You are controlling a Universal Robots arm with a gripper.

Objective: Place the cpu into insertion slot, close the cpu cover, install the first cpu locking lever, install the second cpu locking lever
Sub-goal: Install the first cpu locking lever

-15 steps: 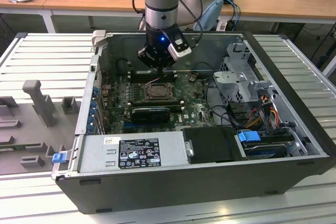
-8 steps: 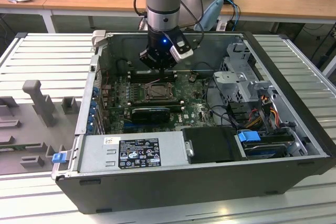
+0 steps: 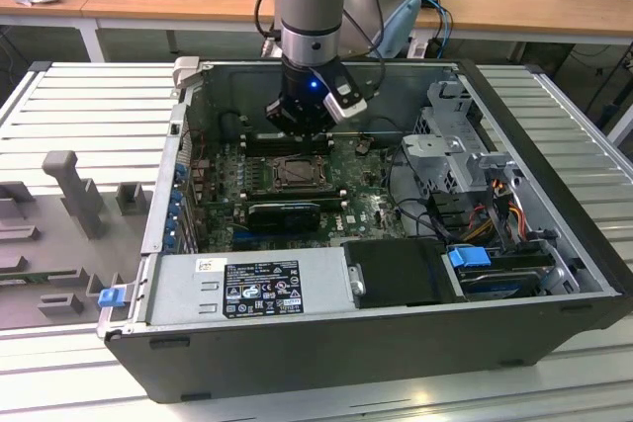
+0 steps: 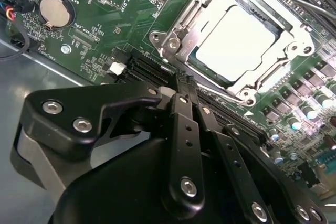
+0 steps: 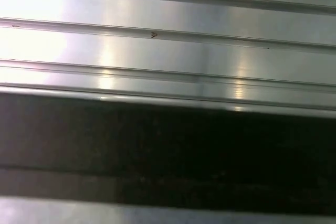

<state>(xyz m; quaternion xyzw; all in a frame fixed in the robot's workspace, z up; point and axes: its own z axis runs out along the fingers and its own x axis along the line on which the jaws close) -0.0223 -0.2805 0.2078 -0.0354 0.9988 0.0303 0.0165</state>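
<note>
1. The cpu (image 4: pixel 239 43) is seen seated in the insertion slot (image 4: pixel 181 35), with the cpu cover (image 4: pixel 294 51) lying over it.
2. The tool (image 4: pixel 178 85) is shut, holding nothing, just beside the slot.
3. The cover is judged thin and stiff; its edge should be pressed.

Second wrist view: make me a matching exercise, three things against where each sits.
Things:
1. cpu
2. cpu cover
3. coin battery

Places:
A. round holder on the green board, away from the socket
B. lying flat inside the insertion slot
C. closed down as a frame around the chip's edges

Pairs: 1-B, 2-C, 3-A
</note>
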